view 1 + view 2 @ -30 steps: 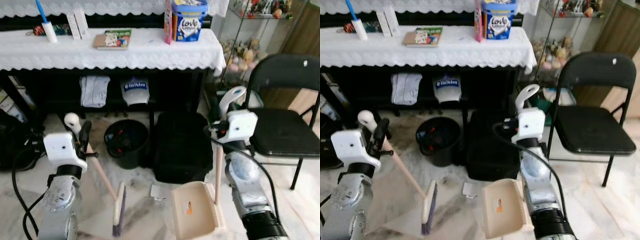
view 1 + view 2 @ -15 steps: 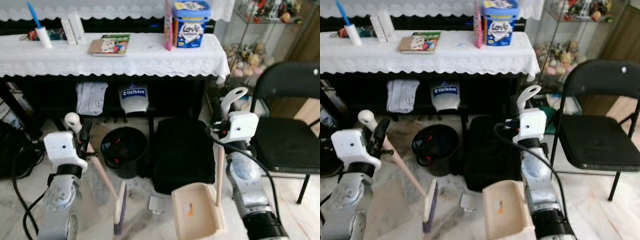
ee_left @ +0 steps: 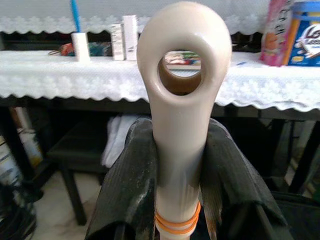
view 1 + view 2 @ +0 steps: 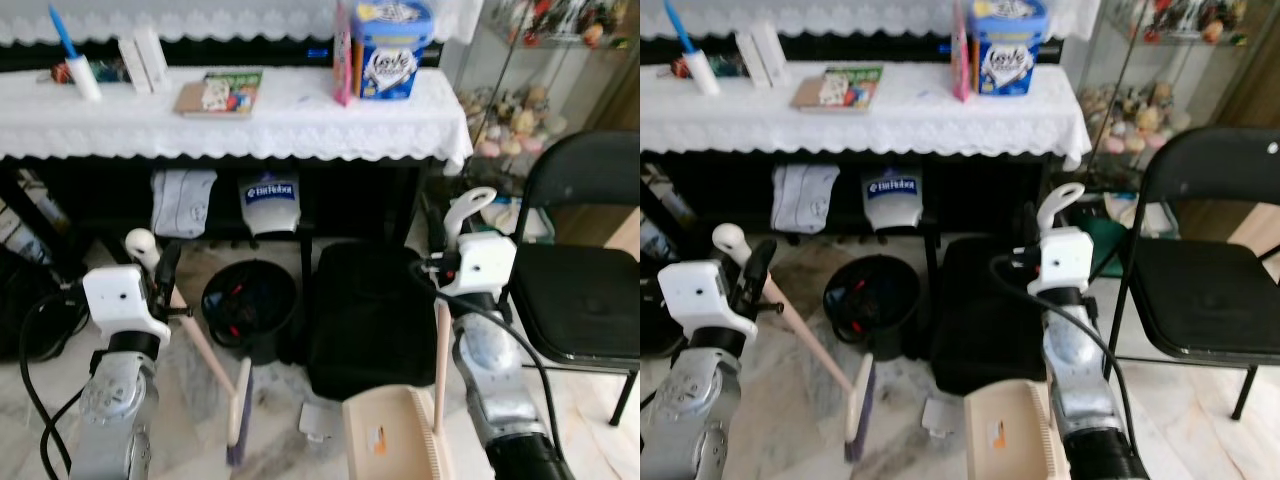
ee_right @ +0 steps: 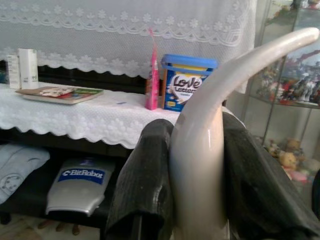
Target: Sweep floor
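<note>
Left wrist view: left gripper [image 3: 181, 165] clamps broom handle [image 3: 182, 115]; broom head [image 4: 240, 420] on marble floor [image 4: 190, 400]. Right gripper [image 5: 197, 165] pinches dustpan handle [image 5: 210, 125]; dustpan [image 4: 390, 440] beside paper scrap [image 4: 318, 422].

A table [image 4: 300, 125] spans the far side, with a book [image 4: 220, 92] on it left of a tub [image 4: 392, 48]. Under it, a bin [image 4: 249, 305] stands left of a bag [image 4: 365, 320]. A chair [image 4: 585, 290] is right. Near, a broom [image 4: 215, 375] is held left of a dustpan [image 4: 395, 440].
</note>
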Tool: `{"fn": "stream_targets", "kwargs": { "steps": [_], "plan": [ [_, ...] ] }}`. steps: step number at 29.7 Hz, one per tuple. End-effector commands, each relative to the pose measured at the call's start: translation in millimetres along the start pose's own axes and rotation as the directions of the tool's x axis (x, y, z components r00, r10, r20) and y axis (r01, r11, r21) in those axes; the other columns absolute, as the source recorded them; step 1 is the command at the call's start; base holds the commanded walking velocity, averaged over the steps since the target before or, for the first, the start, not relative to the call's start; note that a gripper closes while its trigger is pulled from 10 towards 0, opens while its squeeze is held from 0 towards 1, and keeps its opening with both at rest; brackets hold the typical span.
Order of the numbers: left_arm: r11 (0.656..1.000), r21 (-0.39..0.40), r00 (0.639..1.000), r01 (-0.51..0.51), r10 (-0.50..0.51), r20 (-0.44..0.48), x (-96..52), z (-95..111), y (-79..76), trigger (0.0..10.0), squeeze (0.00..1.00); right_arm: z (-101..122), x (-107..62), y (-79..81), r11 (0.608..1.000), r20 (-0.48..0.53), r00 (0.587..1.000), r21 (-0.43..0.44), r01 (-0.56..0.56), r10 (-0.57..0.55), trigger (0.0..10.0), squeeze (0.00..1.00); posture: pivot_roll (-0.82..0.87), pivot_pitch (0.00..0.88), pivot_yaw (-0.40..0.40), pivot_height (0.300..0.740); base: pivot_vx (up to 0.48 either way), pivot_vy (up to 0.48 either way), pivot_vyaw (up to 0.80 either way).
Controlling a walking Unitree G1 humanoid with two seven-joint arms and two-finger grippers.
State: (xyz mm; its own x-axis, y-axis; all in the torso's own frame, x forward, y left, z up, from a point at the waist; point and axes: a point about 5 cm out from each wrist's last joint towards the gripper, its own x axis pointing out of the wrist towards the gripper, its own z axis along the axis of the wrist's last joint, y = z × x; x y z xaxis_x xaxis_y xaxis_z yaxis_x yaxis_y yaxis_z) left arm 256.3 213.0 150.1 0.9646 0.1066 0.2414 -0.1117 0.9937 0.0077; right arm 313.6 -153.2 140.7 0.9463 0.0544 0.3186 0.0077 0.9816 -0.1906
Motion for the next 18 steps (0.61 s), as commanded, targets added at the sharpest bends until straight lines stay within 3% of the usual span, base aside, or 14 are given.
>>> {"fn": "stream_targets", "kwargs": {
  "steps": [1,9,18],
  "plan": [
    [1.000,0.018,1.000,-0.021,0.021,0.005,-1.2,0.0,7.5,10.0,0.00,-2.2,-3.7,-6.5,0.999,0.010,0.999,0.003,0.043,-0.043,10.0,0.00,0.01,0.053,0.043,0.740,0.000,0.000,0.00],
    [0.999,-0.038,0.997,-0.033,0.030,-0.071,-5.7,-16.1,12.5,10.0,0.00,-26.5,-20.0,-10.1,0.997,-0.068,0.995,-0.023,0.073,-0.074,10.0,0.00,0.01,0.060,0.048,0.740,0.000,0.000,0.00],
    [0.998,-0.048,0.996,-0.043,0.039,-0.076,-6.1,-18.0,16.4,10.0,0.00,-58.4,-36.8,-20.6,0.973,-0.160,0.968,-0.160,0.169,-0.194,10.0,0.00,0.01,0.071,0.060,0.740,0.000,0.000,0.00]
  ]
}}
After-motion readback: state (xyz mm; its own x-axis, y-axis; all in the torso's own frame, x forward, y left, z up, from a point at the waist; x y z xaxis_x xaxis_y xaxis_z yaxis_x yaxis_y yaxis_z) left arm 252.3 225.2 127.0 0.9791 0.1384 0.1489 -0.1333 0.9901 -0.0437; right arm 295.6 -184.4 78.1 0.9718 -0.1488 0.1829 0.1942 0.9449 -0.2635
